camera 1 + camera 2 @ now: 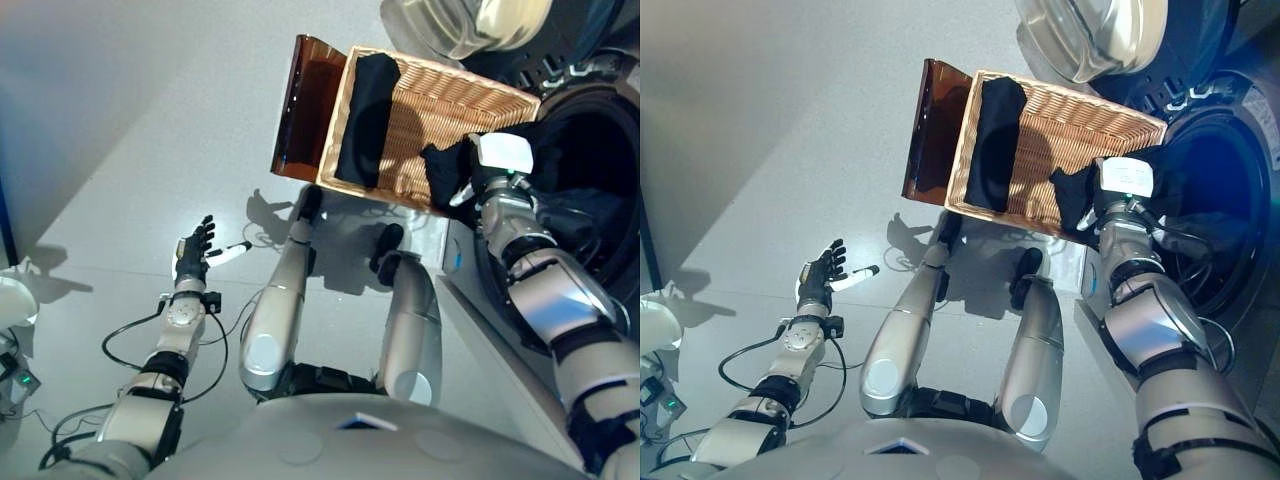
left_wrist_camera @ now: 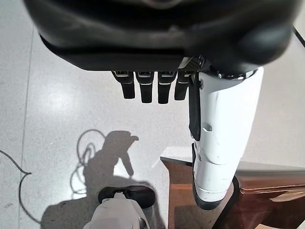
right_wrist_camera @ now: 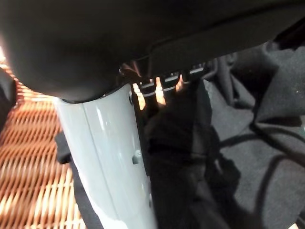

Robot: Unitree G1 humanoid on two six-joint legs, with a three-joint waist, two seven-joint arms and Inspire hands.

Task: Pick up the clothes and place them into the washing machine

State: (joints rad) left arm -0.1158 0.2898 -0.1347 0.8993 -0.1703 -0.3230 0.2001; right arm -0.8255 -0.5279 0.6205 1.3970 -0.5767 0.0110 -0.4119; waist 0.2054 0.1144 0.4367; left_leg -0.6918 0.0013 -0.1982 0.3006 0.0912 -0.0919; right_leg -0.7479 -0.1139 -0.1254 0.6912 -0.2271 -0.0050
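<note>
The right hand was at the mouth of the washing machine, and a dark garment lay under it, trailing back over the near rim of the wicker basket. In the right wrist view the black cloth was bunched between the white-covered thumb and the fingers, but the hand was still open, not yet clamped on that garment. Beyond the fingertips more dark cloth already lay in the drum. Back behind the hand, a second black garment was draped down the far side of the basket, well apart from the fingers. A brown plastic bin stood just beside the basket on that side.

The left hand hung idle off to the other side above the floor, fingers straight and relaxed, thumb out, holding nothing.

The step in hand looked like the grasp: the open hand brought to the piece at the basket's end by the door opening, not yet gripping it. My read was that the next move called for pushing the hand deeper past the door ring so the trailing tail cleared the basket rim, then spreading the fingers to drop the cloth onto the pile inside. After that, the garment in the basket remained to be fetched.
</note>
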